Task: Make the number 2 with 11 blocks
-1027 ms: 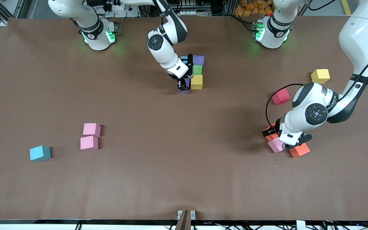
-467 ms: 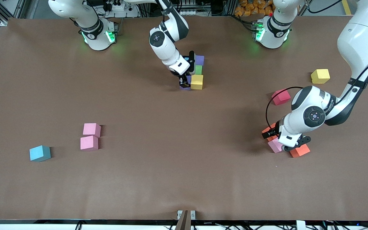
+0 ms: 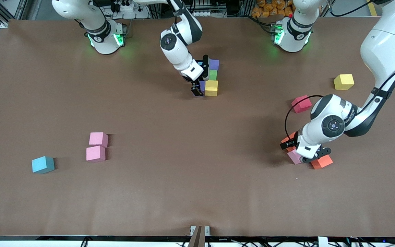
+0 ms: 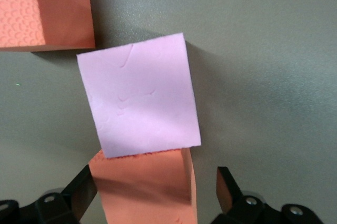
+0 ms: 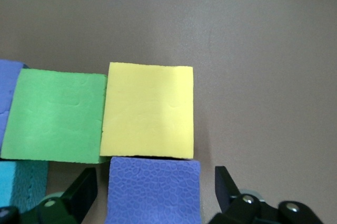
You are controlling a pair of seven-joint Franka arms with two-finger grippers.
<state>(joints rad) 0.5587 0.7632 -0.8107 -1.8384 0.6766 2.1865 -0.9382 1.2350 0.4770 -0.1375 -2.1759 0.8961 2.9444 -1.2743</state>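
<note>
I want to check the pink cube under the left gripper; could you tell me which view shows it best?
The left wrist view: the pink cube is whole near the middle, leaning on an orange cube. The front view shows only a corner beneath the left gripper; the right wrist view shows none.

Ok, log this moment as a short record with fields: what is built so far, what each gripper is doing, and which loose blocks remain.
built so far: purple block, green block, yellow block in a column; second purple block beside the yellow
right gripper: fingers open around the second purple block
left gripper: open, low over a pink block and orange blocks
loose blocks: two pink blocks, light blue block, red block, second yellow block
</note>
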